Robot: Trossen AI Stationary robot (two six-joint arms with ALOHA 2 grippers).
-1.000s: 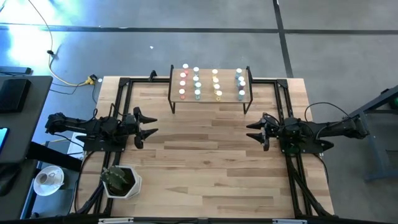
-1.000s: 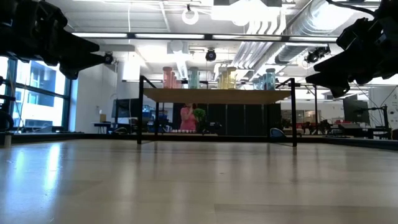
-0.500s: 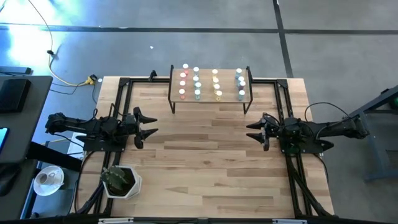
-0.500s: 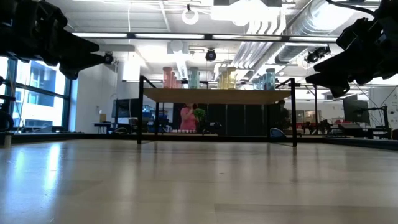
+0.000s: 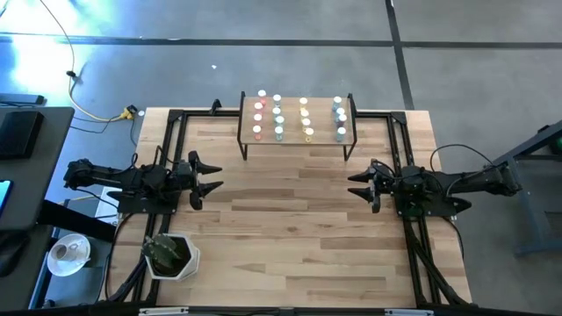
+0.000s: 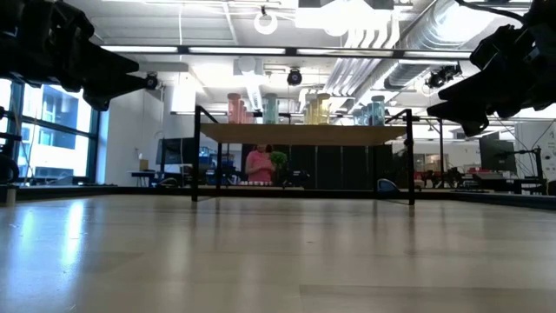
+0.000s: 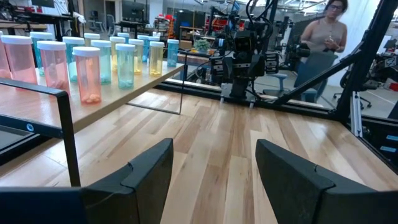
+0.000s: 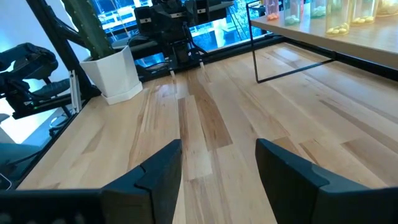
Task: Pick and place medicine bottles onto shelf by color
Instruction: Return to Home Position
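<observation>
The shelf, a small light-wood board on thin black legs, stands at the table's far middle. Several white-capped medicine bottles stand upright on it in rows: pink at the left, then green, yellow and blue-grey. In the left wrist view the pink bottles stand nearest. My left gripper hovers open at the table's left side, pointing toward the right. My right gripper hovers open at the right side, pointing toward the left. Neither has anything between its fingers.
A white pot with a green plant stands at the table's near left corner. Black frame rails run along the left and right sides. A person shows in the room beyond the table. Bare planks lie between the arms.
</observation>
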